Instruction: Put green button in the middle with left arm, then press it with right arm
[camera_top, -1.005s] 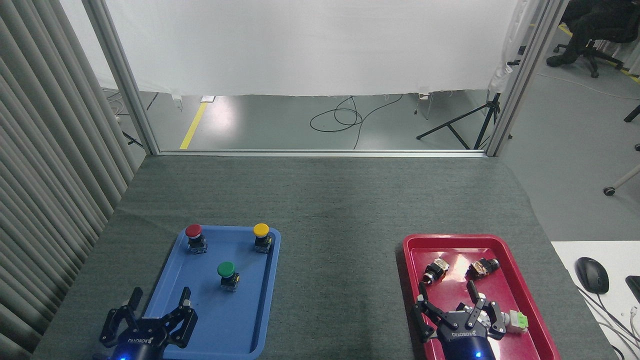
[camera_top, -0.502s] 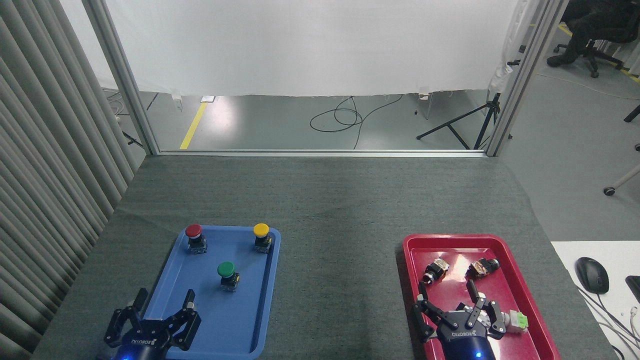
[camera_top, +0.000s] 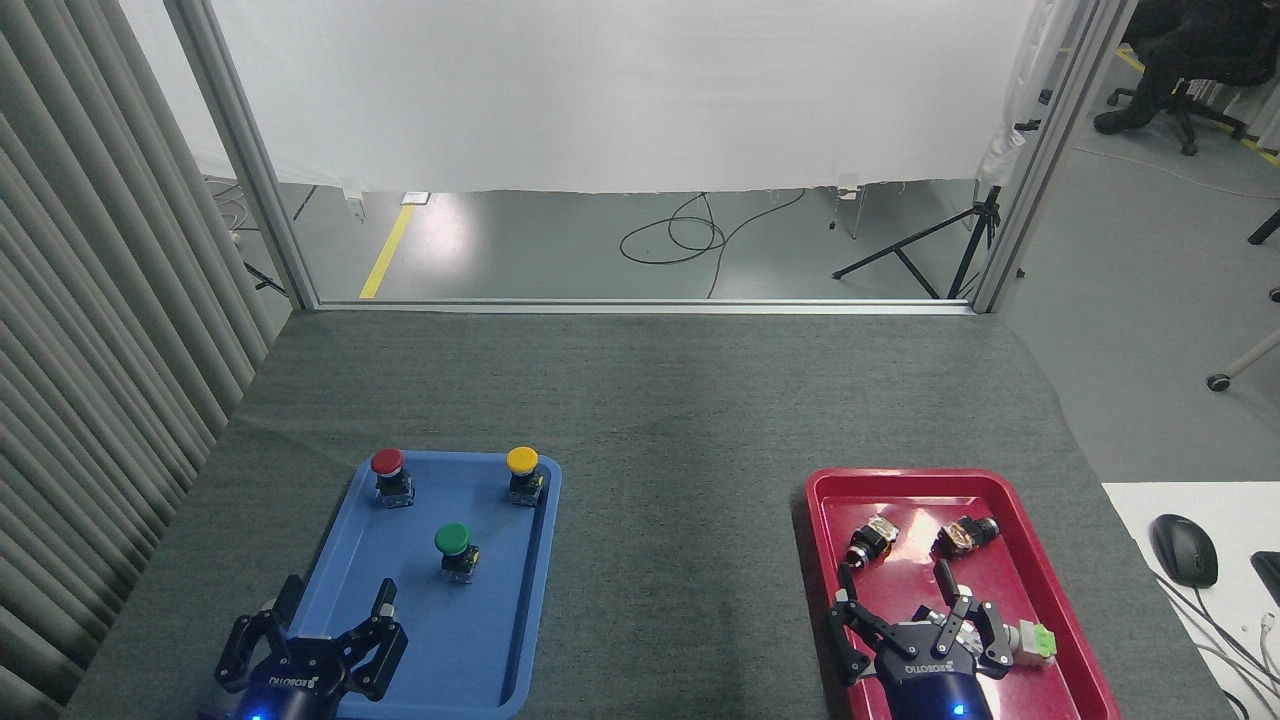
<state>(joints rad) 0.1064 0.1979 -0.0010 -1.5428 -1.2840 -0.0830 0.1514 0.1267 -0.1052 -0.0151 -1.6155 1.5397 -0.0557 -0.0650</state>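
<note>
Green button (camera_top: 453, 540) is seen unmoved in the blue tray (camera_top: 520, 640), mid-tray; the middle (camera_top: 680, 520) lies bare. Left gripper (camera_top: 325, 625) and right gripper (camera_top: 905, 600) are spread, empty; nothing is done.

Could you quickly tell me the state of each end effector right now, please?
Left end effector: open, holding nothing.
Right end effector: open, holding nothing.
</note>
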